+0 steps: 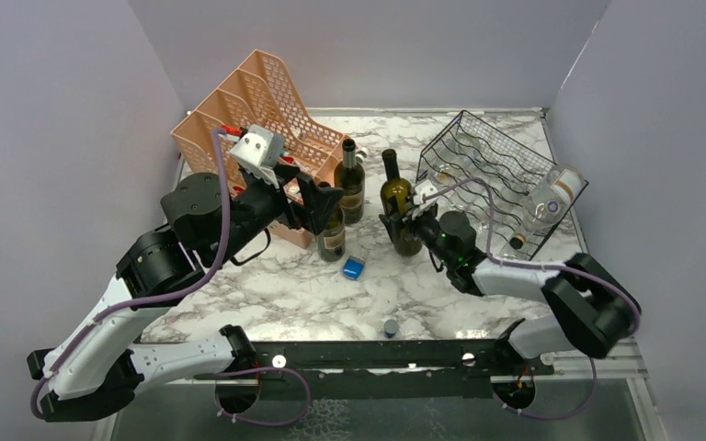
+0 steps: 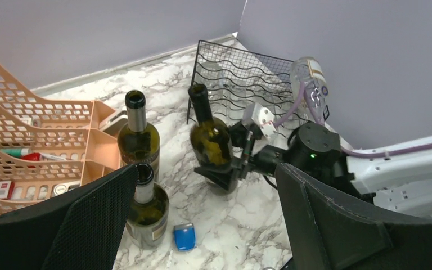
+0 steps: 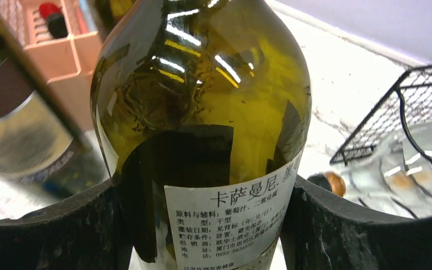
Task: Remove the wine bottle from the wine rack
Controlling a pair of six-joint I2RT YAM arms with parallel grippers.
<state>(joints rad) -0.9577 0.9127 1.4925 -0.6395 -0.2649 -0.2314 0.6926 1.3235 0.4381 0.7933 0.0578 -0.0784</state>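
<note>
While right gripper [image 3: 205, 225] clamps upright green bottle [image 3: 202, 84], left gripper [image 2: 202, 225] hovers, spread wide.

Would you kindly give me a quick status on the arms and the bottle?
Right claw shut on green wine bottle, upright beside the wine rack. Left claw open, empty. Two other bottles stand close by.

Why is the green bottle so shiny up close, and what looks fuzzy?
Right wrist view: white streaks of glare on the green bottle, its label sharp, the dark bottle at left and the clear bottle in the wine rack blurred; top external view: sharp, evenly lit.
</note>
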